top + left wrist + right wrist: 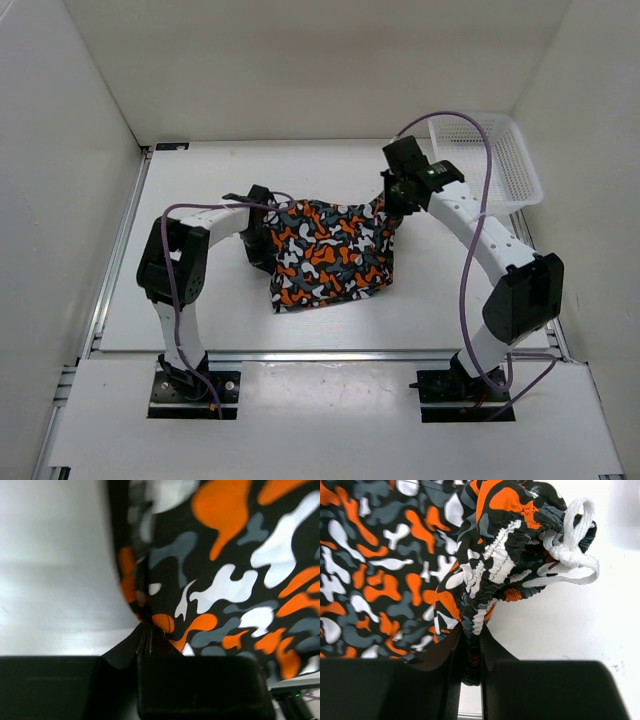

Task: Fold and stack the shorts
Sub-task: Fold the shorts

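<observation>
While both arms reach in over the white table (200,300), the shorts (330,255) are at its middle, spread between the two grippers and partly raised along their far edge. The left gripper (272,210) has its fingers pressed together on the left side edge of the cloth, and the right gripper (392,203) is clamped on the right far corner. The long axis of the shorts therefore runs from left to right, from one gripper to the other, and the free part of the cloth lies from the fingers toward the arm bases. I judge that the coming fold depends on this: the far edge must travel toward the near edge, over the free part, with both arms moving equally, because each arm is close only to its own side. The white basket (505,165) stands at the far right, nearer to the right arm. The right wrist view shows what the top view does not: the fingers (495,647) grip the gathered elastic waistband (490,555), and the white drawstring (570,550) hangs loose beside it. The left wrist view shows only a plain printed edge entering the closed fingertips (130,645). Only the top view gives the whole outline.
</observation>
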{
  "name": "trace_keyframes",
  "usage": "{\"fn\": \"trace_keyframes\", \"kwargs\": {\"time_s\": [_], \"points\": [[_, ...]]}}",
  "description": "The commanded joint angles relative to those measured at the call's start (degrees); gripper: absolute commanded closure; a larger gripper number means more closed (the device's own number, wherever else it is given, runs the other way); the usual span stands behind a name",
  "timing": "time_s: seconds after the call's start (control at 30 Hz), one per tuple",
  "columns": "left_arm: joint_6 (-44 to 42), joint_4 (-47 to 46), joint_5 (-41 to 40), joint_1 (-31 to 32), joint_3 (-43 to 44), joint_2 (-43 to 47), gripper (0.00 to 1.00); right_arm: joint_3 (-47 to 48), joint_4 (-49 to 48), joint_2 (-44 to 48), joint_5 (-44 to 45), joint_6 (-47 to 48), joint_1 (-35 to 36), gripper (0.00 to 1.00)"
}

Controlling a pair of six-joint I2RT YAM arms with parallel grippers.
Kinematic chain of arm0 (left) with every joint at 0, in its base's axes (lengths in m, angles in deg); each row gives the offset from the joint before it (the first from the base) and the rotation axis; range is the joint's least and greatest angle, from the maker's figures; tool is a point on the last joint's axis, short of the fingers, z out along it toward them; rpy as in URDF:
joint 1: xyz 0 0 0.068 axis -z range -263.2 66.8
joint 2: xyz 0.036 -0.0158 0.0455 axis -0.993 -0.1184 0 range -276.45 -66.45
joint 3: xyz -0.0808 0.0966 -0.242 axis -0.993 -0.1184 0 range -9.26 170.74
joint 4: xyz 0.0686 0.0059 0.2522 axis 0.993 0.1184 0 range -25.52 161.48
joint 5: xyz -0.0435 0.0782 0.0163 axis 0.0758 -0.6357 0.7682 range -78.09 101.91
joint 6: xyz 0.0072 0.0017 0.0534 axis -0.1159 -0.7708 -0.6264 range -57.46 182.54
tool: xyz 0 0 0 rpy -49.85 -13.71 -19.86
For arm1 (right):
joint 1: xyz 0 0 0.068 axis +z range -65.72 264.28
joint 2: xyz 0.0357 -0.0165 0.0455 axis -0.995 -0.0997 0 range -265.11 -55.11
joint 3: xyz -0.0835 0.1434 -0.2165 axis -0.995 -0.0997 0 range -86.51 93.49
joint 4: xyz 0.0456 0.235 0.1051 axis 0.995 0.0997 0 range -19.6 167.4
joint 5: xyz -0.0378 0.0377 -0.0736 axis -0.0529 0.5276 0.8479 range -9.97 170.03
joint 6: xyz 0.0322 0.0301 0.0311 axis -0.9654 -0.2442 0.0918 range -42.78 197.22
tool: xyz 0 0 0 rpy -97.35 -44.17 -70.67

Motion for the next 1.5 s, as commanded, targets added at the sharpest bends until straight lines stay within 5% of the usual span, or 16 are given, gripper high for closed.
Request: {"fn": "trace_keyframes", "kwargs": {"time_s": [0.0,0.37,0.7,1.17,1.47], "points": [[2.25,-0.64,-0.39,1.28,-3.56,6.01,0.90,7.12,4.56,-1.18,4.98,4.53,4.23,1.00],[0.93,-0.64,-1.26,-2.50,-4.11,10.15,0.90,19.61,8.96,-9.00,9.29,12.00,18.56,1.00],[1.46,-0.11,-3.82,-3.73,1.70,-1.37,0.90,28.39,9.49,-17.25,8.76,13.59,26.29,1.00],[1.37,2.18,-1.97,-9.79,-4.89,15.94,0.90,32.36,7.73,-23.60,4.63,13.59,28.94,1.00],[1.90,-1.51,-3.30,-10.32,-6.21,5.86,0.90,31.30,6.68,-23.07,2.00,13.59,28.94,1.00]]}}
